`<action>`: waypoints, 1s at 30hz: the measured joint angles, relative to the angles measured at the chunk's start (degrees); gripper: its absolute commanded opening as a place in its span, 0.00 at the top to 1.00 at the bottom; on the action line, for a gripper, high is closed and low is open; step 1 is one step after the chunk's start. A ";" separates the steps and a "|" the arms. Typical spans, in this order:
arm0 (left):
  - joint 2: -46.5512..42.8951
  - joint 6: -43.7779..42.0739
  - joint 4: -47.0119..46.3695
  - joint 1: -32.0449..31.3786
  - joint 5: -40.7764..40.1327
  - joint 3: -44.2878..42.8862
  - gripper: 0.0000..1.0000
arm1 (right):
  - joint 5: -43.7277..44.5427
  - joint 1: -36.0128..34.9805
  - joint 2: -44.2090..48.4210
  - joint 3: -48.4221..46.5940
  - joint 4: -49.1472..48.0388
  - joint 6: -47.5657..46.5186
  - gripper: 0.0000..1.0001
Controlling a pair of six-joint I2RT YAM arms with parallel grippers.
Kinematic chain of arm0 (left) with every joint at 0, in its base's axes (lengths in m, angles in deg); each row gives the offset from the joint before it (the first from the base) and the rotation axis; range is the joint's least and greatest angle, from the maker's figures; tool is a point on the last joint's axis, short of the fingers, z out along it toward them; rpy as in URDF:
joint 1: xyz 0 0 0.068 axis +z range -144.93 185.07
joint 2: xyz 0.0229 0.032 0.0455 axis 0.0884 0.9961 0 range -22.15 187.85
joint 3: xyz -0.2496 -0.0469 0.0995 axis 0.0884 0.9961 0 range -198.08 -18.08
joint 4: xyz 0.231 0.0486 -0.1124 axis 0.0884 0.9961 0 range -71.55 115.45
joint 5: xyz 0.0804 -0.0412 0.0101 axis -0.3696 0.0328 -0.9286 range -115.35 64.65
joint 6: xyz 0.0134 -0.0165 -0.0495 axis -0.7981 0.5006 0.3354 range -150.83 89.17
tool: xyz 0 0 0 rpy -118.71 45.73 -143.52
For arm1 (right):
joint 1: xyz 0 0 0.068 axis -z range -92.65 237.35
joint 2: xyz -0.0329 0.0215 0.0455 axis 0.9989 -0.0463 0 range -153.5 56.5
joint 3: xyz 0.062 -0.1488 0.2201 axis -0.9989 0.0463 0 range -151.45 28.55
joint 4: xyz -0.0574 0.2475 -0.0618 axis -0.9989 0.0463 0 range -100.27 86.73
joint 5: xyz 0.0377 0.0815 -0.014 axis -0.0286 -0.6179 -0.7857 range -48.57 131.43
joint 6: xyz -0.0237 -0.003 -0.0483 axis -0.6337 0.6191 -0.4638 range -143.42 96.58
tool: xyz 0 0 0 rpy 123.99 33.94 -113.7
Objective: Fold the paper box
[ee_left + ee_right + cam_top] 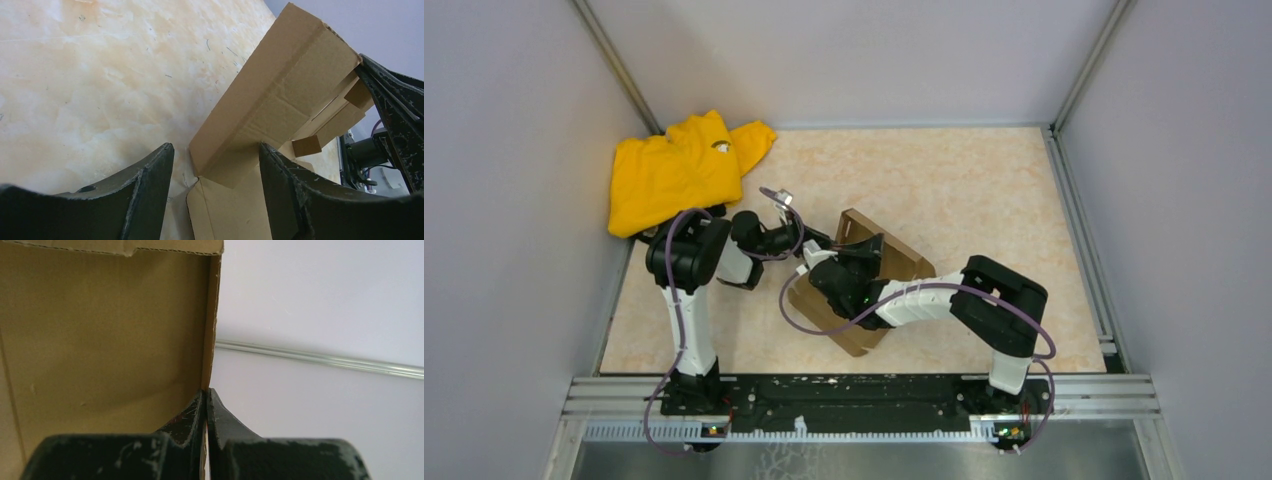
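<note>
Table [984, 190]: pale beige marbled top, fine scratches showing in the left wrist view. Paper box [904, 262] rests on it, base panel flat just below and ahead of left gripper [215, 146], one wall standing up at right gripper [206, 392]. Yellow garment [674, 170] lies crumpled on the top, beyond left gripper and off to its left, apart from the box

Lab test cell, grey panel walls [514, 150], aluminium rail [1124, 384] (slotted extrusion), marbled tabletop [994, 180]
</note>
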 measured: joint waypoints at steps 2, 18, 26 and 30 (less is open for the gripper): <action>0.00 0.02 -0.20 0.00 -0.11 0.17 0.30 | 0.37 0.00 0.00 0.46 -1.46 -1.05 1.00; 1.16 2.32 -5.33 0.00 -0.07 0.07 0.30 | 3.58 -0.02 -2.01 5.18 -20.15 -14.56 1.00; 2.56 3.04 -6.29 -0.17 -0.07 -0.90 0.30 | 3.89 -0.22 -2.80 5.70 -24.96 -18.08 1.00; 2.58 2.12 -5.25 -1.31 -0.15 -1.33 0.31 | 3.82 -0.28 -2.80 5.57 -23.10 -16.33 1.00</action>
